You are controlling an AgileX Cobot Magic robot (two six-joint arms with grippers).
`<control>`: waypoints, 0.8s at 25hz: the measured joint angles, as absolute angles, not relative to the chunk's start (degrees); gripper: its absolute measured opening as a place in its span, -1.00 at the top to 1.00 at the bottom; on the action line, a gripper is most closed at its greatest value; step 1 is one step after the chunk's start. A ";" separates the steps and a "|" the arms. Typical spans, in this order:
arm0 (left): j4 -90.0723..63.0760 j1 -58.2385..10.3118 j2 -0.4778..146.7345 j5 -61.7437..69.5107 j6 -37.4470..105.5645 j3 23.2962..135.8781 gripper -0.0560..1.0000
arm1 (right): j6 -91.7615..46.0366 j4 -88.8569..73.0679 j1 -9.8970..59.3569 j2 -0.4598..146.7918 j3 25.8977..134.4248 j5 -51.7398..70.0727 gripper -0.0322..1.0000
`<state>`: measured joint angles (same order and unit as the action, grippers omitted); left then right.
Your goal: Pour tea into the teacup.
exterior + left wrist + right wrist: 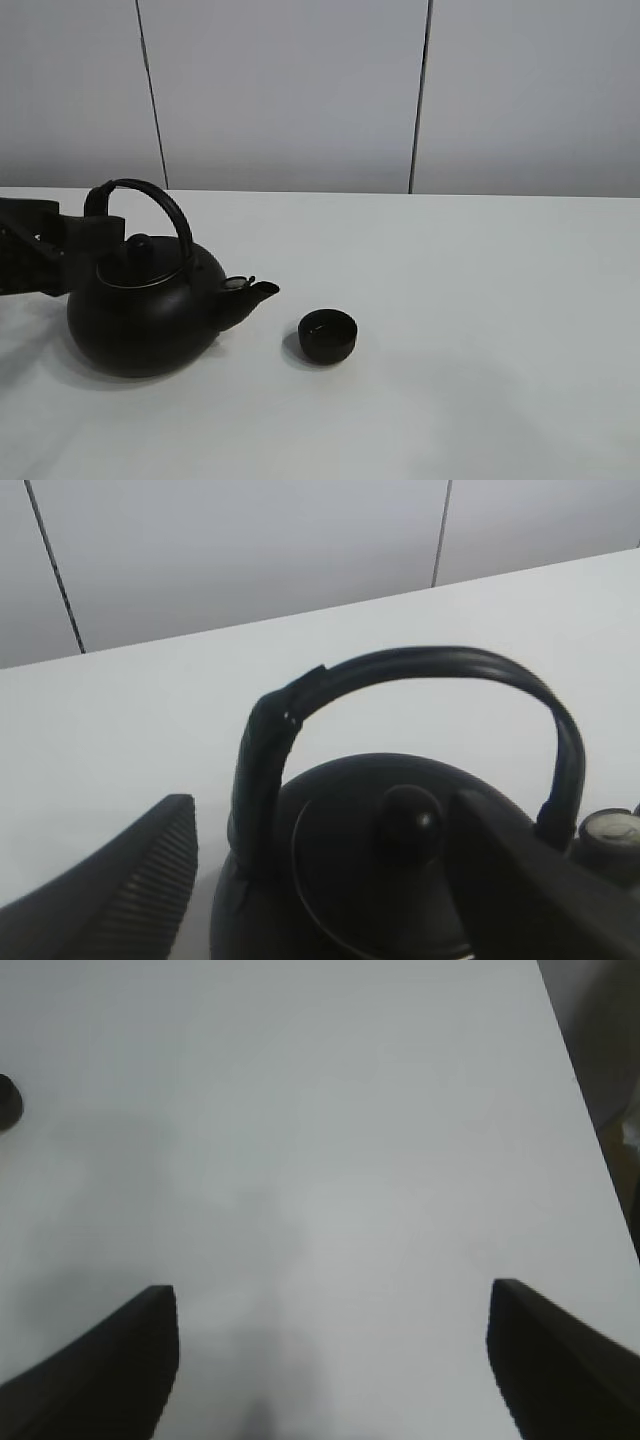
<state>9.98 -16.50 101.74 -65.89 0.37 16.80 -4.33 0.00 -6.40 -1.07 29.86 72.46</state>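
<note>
The big black kettle (145, 315) with an arched handle (160, 205) stands on the white table at the left, its spout pointing right toward the teacup (328, 335). The teacup is a small black bowl-shaped cup a short gap to the right of the spout. My left gripper (98, 228) is at the front-left of the kettle's handle. In the left wrist view the gripper (320, 900) is open, and the handle (400, 665) and lid knob (408, 820) lie between its wide-apart fingers. My right gripper (325, 1360) is open and empty over bare table; a dark edge of the teacup (6, 1102) shows at that view's border.
The white table (480, 300) runs to a grey panelled wall (290, 90) at the back. The right arm is out of the exterior high view. The table's edge (590, 1110) shows in the right wrist view.
</note>
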 joint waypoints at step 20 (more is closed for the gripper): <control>11.78 -15.99 75.75 11.50 -2.90 49.83 -0.16 | -4.33 0.00 -6.40 -1.07 29.86 72.46 -0.18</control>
